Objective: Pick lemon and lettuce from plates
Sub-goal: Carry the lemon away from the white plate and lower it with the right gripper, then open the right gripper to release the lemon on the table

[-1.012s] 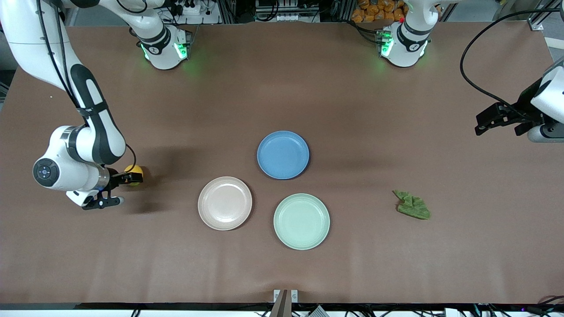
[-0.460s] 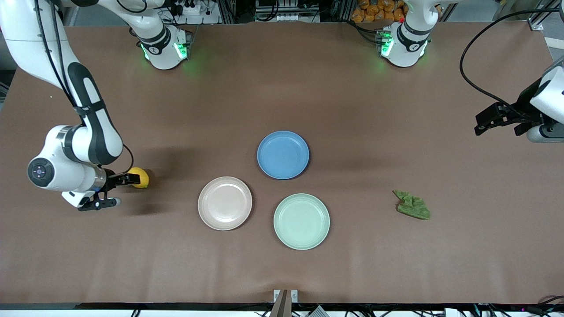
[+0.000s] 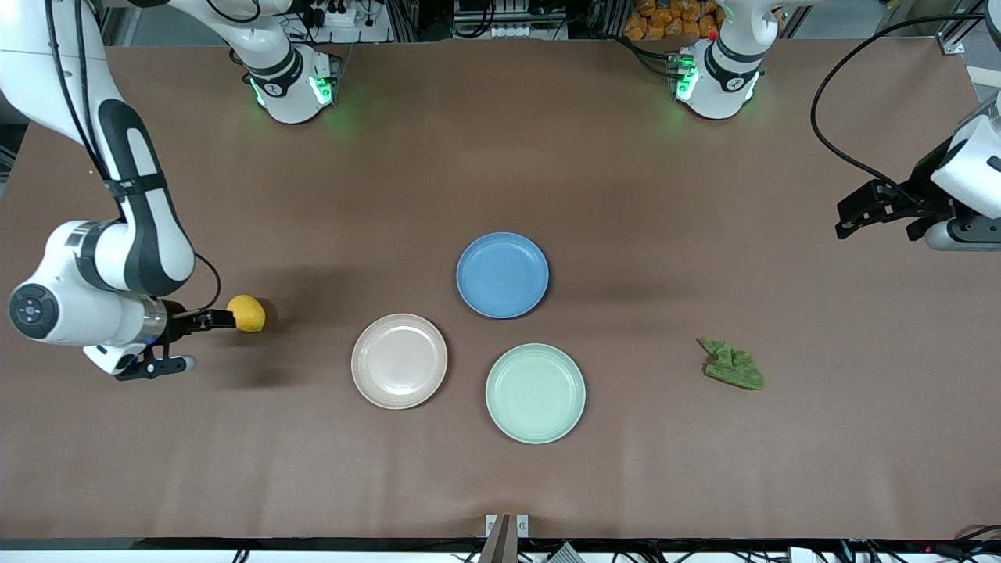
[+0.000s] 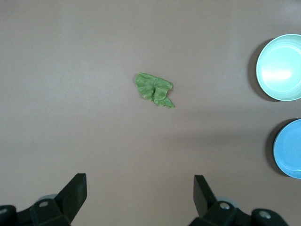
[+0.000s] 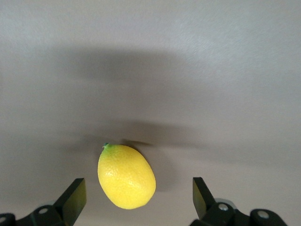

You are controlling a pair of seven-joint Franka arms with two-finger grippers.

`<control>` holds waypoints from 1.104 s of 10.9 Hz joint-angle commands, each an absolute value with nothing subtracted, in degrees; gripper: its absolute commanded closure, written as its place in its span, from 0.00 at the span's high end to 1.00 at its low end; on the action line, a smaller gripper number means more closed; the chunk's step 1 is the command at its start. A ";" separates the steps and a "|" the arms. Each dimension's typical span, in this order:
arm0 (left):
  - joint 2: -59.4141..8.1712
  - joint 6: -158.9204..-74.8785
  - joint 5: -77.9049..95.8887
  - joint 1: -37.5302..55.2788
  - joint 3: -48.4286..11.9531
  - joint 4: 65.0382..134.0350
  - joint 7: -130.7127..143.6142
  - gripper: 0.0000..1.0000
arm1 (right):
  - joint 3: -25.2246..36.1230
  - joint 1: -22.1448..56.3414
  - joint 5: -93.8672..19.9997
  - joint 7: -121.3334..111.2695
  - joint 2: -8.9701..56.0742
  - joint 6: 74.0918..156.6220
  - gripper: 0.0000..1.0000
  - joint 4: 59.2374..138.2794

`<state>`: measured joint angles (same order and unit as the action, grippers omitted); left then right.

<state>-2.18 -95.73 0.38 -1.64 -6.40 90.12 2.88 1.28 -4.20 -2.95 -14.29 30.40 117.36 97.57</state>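
Observation:
The lemon [image 3: 246, 313] lies on the bare table toward the right arm's end, apart from the plates; it also shows in the right wrist view [image 5: 126, 176]. My right gripper [image 3: 191, 340] is open and empty, just off the lemon toward the table's end. The lettuce [image 3: 732, 364] lies on the bare table toward the left arm's end and shows in the left wrist view [image 4: 154, 89]. My left gripper [image 3: 860, 213] is open and empty, raised near the table's end. The beige-pink plate [image 3: 399, 360] and the mint green plate [image 3: 535, 393] are empty.
A blue plate [image 3: 502, 274] sits empty, farther from the front camera than the other two plates. The mint plate [image 4: 281, 67] and blue plate [image 4: 289, 148] show at the edge of the left wrist view. The arm bases stand along the table's back edge.
My right gripper has drawn back from the lemon toward the table's end, leaving the lemon on the table. My left gripper has shifted slightly.

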 commanded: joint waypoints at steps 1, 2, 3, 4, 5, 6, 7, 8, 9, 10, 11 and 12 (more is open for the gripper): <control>0.17 -94.84 -0.88 -2.02 -7.12 91.41 3.16 1.00 | 0.53 -6.32 -3.52 -14.50 24.72 112.61 1.00 98.17; 0.18 -94.75 -0.88 -2.02 -7.12 91.41 3.34 1.00 | 0.53 -7.37 -3.52 -14.59 22.35 110.50 1.00 98.26; 0.00 -94.83 -0.88 -2.11 -7.12 91.41 3.25 1.00 | 0.53 -7.73 -3.43 -14.50 19.89 108.22 1.00 98.52; 0.00 -94.75 -0.97 -2.02 -7.12 91.41 3.25 1.00 | 0.44 -8.34 -3.43 -14.68 17.78 105.50 1.00 98.53; 0.00 -94.75 -0.97 -2.02 -7.12 91.49 3.25 1.00 | 0.44 -8.44 -3.43 -14.68 15.58 103.12 1.00 98.53; -0.09 -94.83 -0.97 -2.02 -7.12 91.49 3.34 1.00 | 0.35 -8.79 -3.43 -14.59 13.73 101.09 1.00 98.44; -0.09 -94.75 -0.97 -1.85 -7.12 91.49 3.43 1.00 | 0.18 -9.49 -3.43 -14.59 11.88 99.16 1.00 98.35; -0.17 -94.75 -0.97 -1.76 -7.12 91.49 3.51 1.00 | 0.09 -9.49 -3.43 -13.46 10.30 98.18 1.00 98.18; -0.26 -94.75 -0.97 -1.76 -7.12 91.49 3.43 1.00 | -0.52 -9.75 -3.43 -12.14 8.98 97.48 1.00 98.09; -0.18 -94.75 -1.05 -1.93 -7.03 91.58 3.34 1.00 | -1.92 -10.45 -3.25 -10.56 7.75 97.30 1.00 97.91; -0.18 -94.75 -1.58 -2.11 -7.03 91.58 3.17 1.00 | -2.72 -10.55 -2.99 -7.41 6.78 96.16 1.00 97.74; -0.18 -94.75 -2.45 -2.11 -7.03 91.50 3.08 1.00 | -3.16 -10.02 -2.64 -4.77 6.77 94.76 1.00 96.26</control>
<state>-1.27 -95.11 0.13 -1.69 -6.64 90.69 2.88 -0.41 -8.86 -2.98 -10.42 8.97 97.04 96.69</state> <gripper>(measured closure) 0.000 0.000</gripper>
